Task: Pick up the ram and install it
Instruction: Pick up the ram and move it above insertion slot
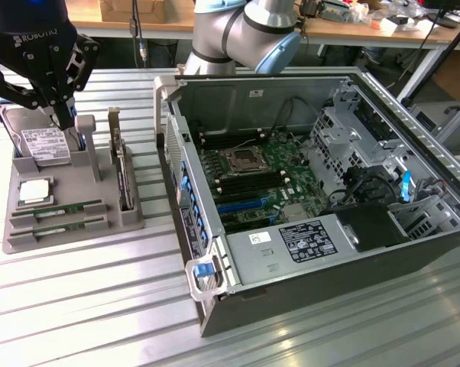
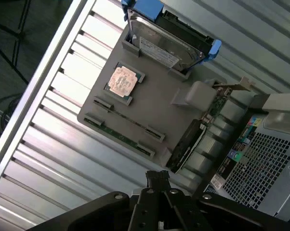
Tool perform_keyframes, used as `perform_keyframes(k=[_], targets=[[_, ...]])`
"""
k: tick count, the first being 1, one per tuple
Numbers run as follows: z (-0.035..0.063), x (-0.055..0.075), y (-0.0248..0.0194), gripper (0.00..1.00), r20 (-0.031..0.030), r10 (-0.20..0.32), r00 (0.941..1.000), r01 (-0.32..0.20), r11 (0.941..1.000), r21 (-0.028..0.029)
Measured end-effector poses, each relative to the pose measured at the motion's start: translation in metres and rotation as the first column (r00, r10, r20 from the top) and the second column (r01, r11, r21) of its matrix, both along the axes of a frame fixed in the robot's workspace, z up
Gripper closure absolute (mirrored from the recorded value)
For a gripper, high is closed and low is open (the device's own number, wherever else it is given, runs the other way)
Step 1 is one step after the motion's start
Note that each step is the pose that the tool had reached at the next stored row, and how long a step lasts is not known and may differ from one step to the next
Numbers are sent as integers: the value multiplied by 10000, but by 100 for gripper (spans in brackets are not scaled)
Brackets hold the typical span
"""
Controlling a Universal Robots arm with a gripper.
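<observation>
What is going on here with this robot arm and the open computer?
The arm's gripper, shut and holding nothing, hovers above a gray tray of parts next to the open computer case. Both ram sticks stand on edge in their tray slots, so none has been picked up yet and nothing has been installed in the case.

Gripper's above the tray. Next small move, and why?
Probably shift the gripper across toward the ram: it is shut and empty above the hard drive end of the tray, while both sticks stand in slots at the other end.
</observation>
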State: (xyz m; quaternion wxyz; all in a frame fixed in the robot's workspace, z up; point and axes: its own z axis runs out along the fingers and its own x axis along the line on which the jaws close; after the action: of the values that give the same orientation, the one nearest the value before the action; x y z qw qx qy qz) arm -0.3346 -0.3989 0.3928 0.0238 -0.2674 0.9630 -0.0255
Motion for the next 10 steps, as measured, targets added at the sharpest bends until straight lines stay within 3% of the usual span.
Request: perform_keyframes(k=[10], targets=[[0, 0, 0, 89, 0, 1040, 9946, -1040, 9946, -2]])
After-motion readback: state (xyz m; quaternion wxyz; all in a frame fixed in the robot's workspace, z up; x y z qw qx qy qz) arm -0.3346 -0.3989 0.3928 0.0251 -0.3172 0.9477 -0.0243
